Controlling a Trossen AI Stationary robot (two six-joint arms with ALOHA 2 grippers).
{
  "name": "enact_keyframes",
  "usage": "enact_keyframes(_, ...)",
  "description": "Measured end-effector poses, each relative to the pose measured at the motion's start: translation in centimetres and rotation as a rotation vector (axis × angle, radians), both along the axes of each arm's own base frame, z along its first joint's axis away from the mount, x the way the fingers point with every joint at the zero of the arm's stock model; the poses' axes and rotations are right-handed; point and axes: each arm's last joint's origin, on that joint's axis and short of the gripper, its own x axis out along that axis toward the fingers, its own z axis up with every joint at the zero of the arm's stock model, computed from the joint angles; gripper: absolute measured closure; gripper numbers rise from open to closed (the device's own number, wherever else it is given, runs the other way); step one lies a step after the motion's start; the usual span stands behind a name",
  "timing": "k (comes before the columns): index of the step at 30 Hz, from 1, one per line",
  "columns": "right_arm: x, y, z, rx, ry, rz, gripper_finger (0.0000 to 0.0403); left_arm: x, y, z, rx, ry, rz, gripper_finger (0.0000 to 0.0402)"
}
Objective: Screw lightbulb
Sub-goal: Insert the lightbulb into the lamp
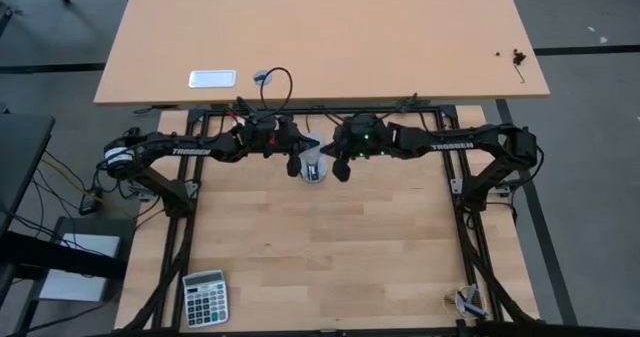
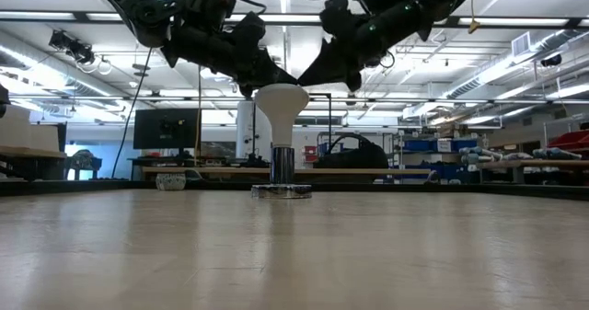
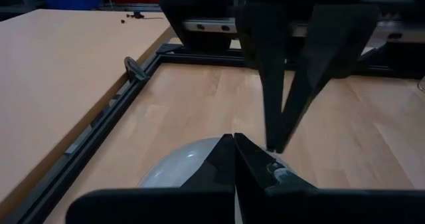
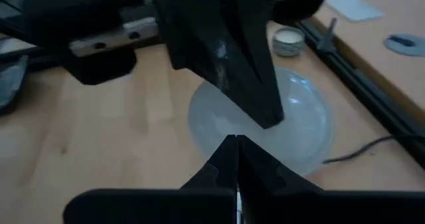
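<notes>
Lightbulb (image 2: 281, 108) stands upright, base down in the socket (image 2: 282, 167) near the counter's (image 1: 330, 257) far edge, midway between its sides. From overhead the arms cover most of its dome. Left tool (image 2: 247, 89) and right tool (image 2: 354, 82) hang just above the dome, one per side, both with fingers pressed together and gripping nothing (contact with the dome: can't tell). Calculator (image 1: 205, 297) sits at the near-left corner, well apart; bare counter between.

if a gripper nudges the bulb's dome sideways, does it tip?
Probably top-heavy: the lightbulb stands upright, wide dome over a narrow neck in the socket. That small base could slide or rock. The smooth dome looks slippery, likely fragile. Left gripper and right gripper flank it.
</notes>
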Motion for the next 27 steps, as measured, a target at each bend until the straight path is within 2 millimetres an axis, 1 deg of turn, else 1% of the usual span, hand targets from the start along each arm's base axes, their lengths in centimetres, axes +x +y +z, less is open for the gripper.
enact_keyframes(5, -0.4, -1.3, -0.1, -0.03, 0.017, -0.093, 0.0391, 0.0, 0.0, 0.0, 0.0, -0.001, -0.001, 0.0402)
enact_keyframes(12, -0.5, -1.9, 0.0, -0.034, 0.001, -0.111, 0.0391, 0.0, 0.0, 0.0, 0.001, -0.001, -0.002, 0.0402)
enact_keyframes(22, 0.0, -1.8, -0.7, 0.017, 0.006, -0.051, 0.0391, 0.0, 0.0, -0.1, -0.002, 0.004, -0.003, 0.0402)
enact_keyframes(27, 0.1, -0.8, -0.5, 0.039, 0.013, -0.014, 0.0391, 0.0, -0.1, -0.1, -0.005, 0.006, -0.012, 0.0402)
